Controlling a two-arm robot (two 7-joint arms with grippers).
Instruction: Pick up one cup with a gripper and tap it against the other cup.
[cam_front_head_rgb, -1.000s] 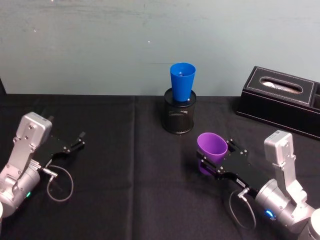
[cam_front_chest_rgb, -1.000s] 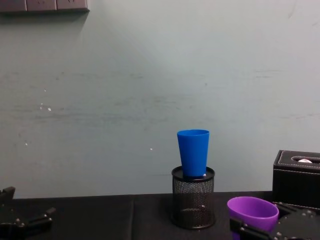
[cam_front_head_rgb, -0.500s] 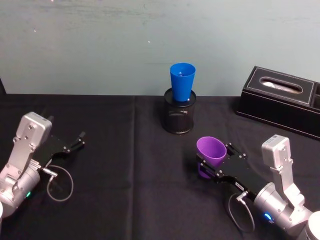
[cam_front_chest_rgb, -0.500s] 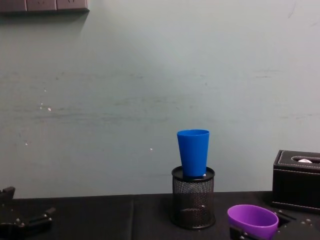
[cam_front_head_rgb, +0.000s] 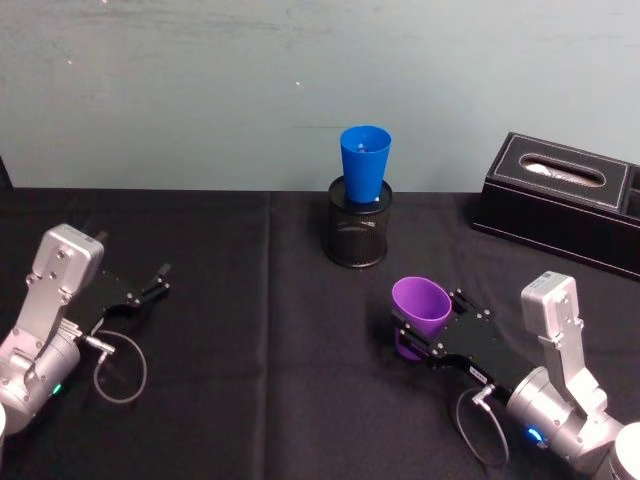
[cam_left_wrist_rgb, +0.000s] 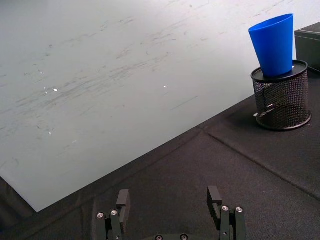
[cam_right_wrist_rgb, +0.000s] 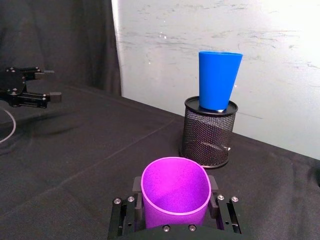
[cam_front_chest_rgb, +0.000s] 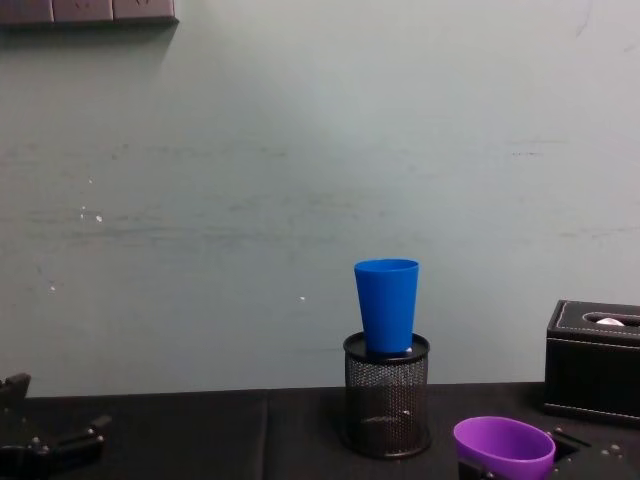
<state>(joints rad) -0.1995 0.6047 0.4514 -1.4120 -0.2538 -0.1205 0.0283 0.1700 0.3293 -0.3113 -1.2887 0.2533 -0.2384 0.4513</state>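
The purple cup stands upright at the table's right, its wide rim up, gripped from both sides by my right gripper, which is shut on it. The blue cup sits on top of a black mesh pen holder at the table's back centre, well beyond the purple cup and apart from it. My left gripper rests open and holding nothing at the table's left.
A black tissue box stands at the back right. The table wears a black cloth, and a pale wall rises close behind it.
My right gripper has lowered slightly with the purple cup. The left arm and the blue cup have not moved.
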